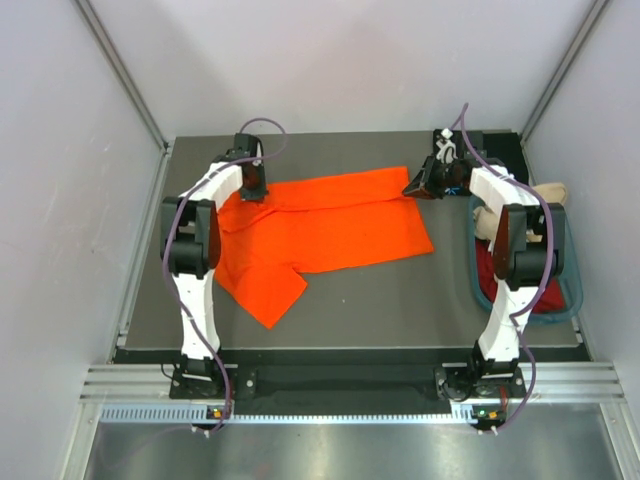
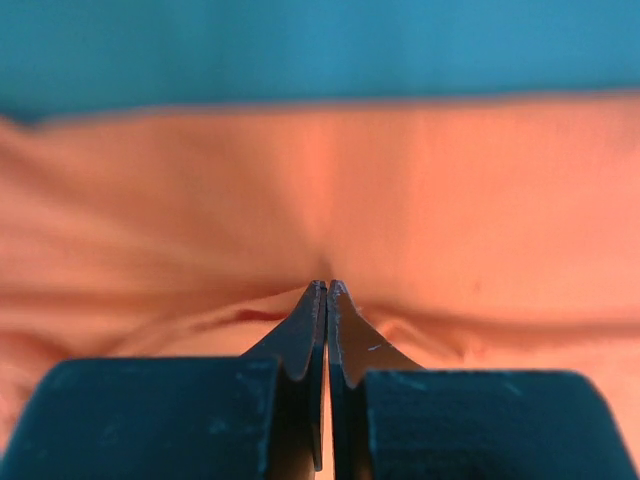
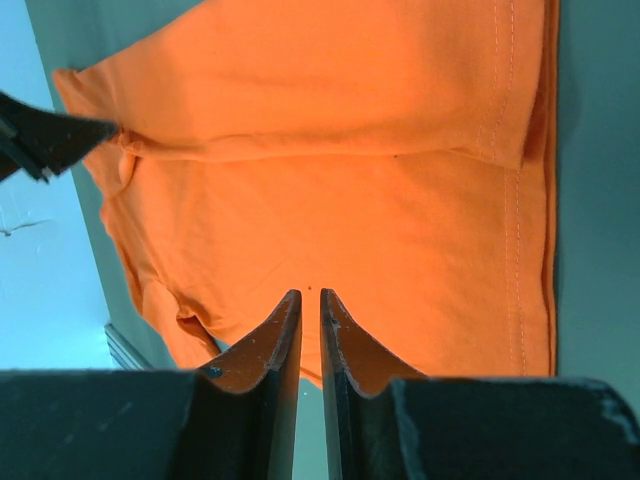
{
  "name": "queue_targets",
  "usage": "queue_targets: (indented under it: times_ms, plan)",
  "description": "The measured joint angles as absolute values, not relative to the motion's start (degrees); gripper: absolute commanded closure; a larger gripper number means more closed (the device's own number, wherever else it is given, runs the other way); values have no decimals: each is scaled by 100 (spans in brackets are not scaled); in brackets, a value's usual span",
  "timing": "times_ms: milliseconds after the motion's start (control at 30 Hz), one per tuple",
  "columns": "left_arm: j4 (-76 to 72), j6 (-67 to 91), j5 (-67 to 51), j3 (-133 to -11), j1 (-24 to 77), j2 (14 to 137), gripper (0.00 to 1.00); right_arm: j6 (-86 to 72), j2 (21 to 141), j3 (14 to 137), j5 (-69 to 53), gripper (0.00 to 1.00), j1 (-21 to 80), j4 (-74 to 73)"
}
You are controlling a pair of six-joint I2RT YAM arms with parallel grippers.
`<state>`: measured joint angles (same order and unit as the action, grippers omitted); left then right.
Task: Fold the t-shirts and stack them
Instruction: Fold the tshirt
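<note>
Fingers (image 2: 305,335) of the left gripper (image 2: 327,287) are pressed together on the far-left edge of the orange t-shirt (image 1: 330,225), and the cloth puckers at their tips. The shirt lies spread across the table (image 1: 400,300), with bare surface along its near side. At its far-right corner the right gripper (image 3: 305,295) shows only a thin slit; whether cloth is caught I cannot tell. Just right of the shirt, the teal tub (image 1: 574,290) holds a beige t-shirt (image 1: 548,192) and a dark red t-shirt (image 1: 484,268).
</note>
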<state>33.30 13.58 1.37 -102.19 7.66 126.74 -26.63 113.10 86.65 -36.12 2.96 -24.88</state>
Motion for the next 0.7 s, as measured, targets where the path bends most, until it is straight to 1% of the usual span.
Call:
queue_targets:
  times_ms: [300,367,400,433,500,533,567,600,633,700]
  plan:
    - [3518,2163,637,-8772,1264,11225,100,-2668,11312,8665,-3612,86,303,-2486]
    - [3562,2405,694,-8409,1389,10910,98,-2668,11312,8652,-3612,86,314,-2473]
    - [3570,2532,707,-8230,1459,10774,93,-2665,11312,8621,-3614,86,322,-2443]
    - [3527,2683,718,-7990,1540,10615,83,-2665,11312,8597,-3614,86,329,-2436]
    - [3524,2912,683,-7559,1649,10344,73,-2665,11312,8534,-3618,86,338,-2418]
    - [3529,3037,657,-7303,1708,10175,61,-2665,11312,8501,-3625,86,340,-2405]
    - [3577,3129,639,-7100,1752,10027,55,-2663,11312,8475,-3629,86,340,-2390]
    - [3688,3227,650,-6956,1782,9876,45,-2663,11312,8471,-3632,86,340,-2401]
    - [3736,3216,692,-6941,1780,9815,43,-2663,11312,8468,-3634,86,340,-2397]
    - [3785,3179,829,-7000,1743,9745,43,-2665,11312,8466,-3638,86,340,-2362]
